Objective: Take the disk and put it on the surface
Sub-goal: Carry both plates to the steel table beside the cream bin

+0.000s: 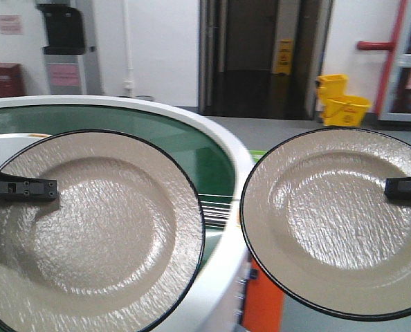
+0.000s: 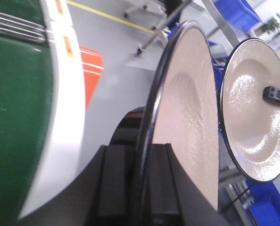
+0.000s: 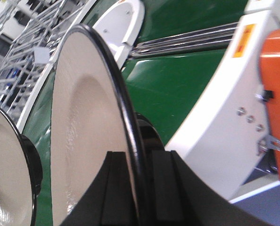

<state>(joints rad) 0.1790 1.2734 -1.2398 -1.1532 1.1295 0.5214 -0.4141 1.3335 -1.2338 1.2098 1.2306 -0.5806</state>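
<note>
I hold two disks, both beige plates with thin black rims. In the front view the left disk [image 1: 102, 235] hangs over the belt's edge, with my left gripper [image 1: 25, 188] shut on its left rim. The right disk [image 1: 337, 221] hangs off to the right, gripped at its right rim by my right gripper [image 1: 406, 188]. In the left wrist view the left disk [image 2: 187, 108] runs edge-on between the pads of the left gripper [image 2: 142, 157]; the right disk [image 2: 255, 108] faces it. In the right wrist view the right gripper [image 3: 140, 162] pinches the right disk [image 3: 83, 122]. The surface is out of view.
A green circular conveyor belt [image 1: 192, 149] with a broad white rim [image 1: 219, 277] lies below and behind the disks. An orange panel [image 1: 264, 304] sits under the rim. The conveyor's inner part is white. A yellow mop bucket [image 1: 344, 107] stands far behind.
</note>
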